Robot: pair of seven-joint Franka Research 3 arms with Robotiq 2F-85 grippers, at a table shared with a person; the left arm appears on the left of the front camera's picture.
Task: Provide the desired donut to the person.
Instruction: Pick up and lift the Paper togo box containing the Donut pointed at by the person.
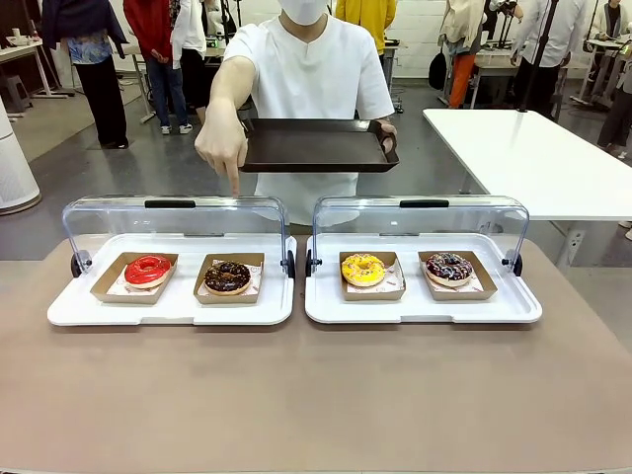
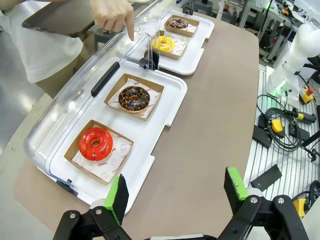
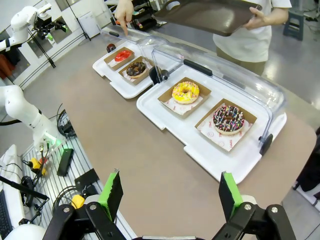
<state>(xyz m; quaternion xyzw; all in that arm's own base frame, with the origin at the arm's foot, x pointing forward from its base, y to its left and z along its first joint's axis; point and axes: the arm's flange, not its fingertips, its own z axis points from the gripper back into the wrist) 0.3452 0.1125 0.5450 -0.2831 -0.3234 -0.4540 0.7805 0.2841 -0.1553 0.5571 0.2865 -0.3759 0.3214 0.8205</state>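
Note:
The person (image 1: pixel 306 69) in a white shirt stands at the far side, holding a dark tray (image 1: pixel 316 146) in one hand. The other hand (image 1: pixel 223 146) points a finger down over the chocolate donut (image 1: pixel 228 276) in the left case. A red donut (image 1: pixel 148 270) lies beside it. In the right case sit a yellow donut (image 1: pixel 363 268) and a sprinkled chocolate donut (image 1: pixel 449 266). My left gripper (image 2: pixel 177 195) hangs open above the table's near edge, short of the red donut (image 2: pixel 96 143). My right gripper (image 3: pixel 170 192) is open too, short of the sprinkled donut (image 3: pixel 228 118).
Both white trays (image 1: pixel 89 308) (image 1: pixel 425 308) have clear lids (image 1: pixel 173 217) swung open toward the person. Each donut rests in a brown paper box. A white table (image 1: pixel 533 158) stands at the back right. Cables and gear lie beside the table (image 2: pixel 280 130).

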